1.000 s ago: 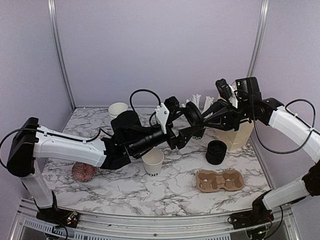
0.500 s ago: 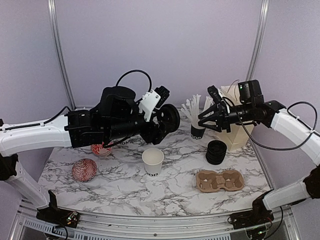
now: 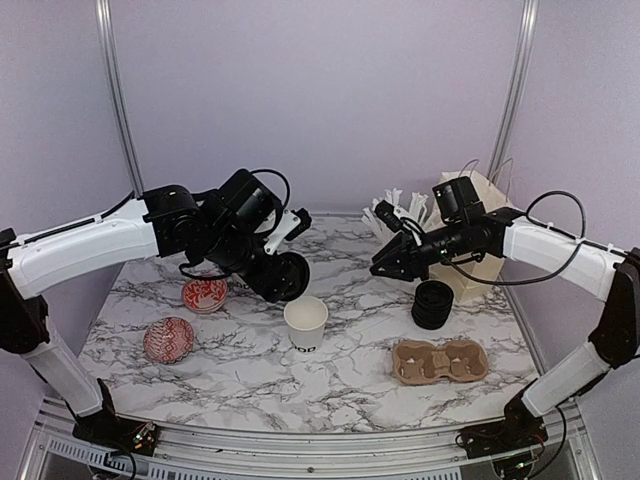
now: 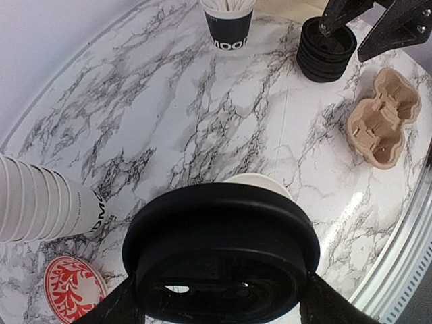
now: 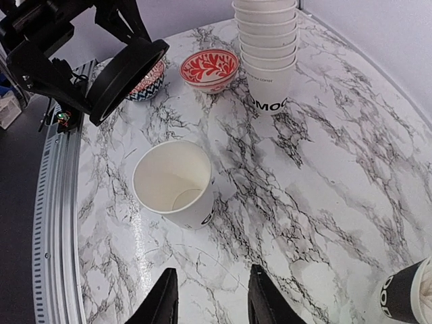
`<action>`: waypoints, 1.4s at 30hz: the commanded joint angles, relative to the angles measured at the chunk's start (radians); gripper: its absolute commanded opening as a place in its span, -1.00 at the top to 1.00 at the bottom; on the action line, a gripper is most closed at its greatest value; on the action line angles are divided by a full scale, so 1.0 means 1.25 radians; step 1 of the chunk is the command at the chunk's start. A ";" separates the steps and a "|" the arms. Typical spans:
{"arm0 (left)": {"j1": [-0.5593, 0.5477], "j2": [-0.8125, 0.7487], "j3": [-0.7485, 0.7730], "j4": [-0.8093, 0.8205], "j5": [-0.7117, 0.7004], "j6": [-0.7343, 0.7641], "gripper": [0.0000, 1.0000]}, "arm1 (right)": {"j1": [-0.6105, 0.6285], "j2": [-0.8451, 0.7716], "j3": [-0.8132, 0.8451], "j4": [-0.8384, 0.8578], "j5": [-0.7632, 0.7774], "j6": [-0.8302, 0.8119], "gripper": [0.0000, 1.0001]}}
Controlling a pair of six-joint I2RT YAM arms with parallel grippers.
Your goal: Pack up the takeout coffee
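Observation:
A small white paper cup [image 3: 305,322] with black lettering near its base stands open, with no lid, mid-table. It also shows in the right wrist view [image 5: 174,183]. My left gripper [image 3: 281,272] is shut on a round black lid [image 3: 286,279] and holds it tilted, just above and left of the cup. In the left wrist view the lid [image 4: 219,260] fills the space between my fingers and hides most of the cup rim [image 4: 260,179]. My right gripper [image 3: 384,263] is open and empty, above the table to the cup's right [image 5: 210,297]. No lidded cup is in view.
A stack of black lids [image 3: 433,304], a cardboard cup carrier [image 3: 440,361] and a paper bag [image 3: 478,262] are at the right. A black cup of stirrers [image 4: 229,23] stands at the back. Stacked lidless cups [image 5: 268,54], a red bowl [image 3: 204,295] and a patterned bowl [image 3: 168,340] are at the left.
My left arm has swung back left and down, carrying the lid close to the open cup. My right gripper has moved down and left, away from the bag.

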 commanded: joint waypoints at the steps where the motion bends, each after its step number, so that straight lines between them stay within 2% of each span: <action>1: 0.004 0.062 0.055 -0.100 0.044 0.001 -0.55 | 0.025 0.031 0.026 0.005 0.010 0.022 0.30; 13: 0.004 0.184 0.134 -0.139 0.068 0.027 -0.54 | 0.033 0.044 0.019 0.014 0.030 0.039 0.30; 42: 0.004 0.268 0.196 -0.159 0.083 0.037 -0.53 | 0.033 0.012 -0.010 0.019 0.033 0.027 0.30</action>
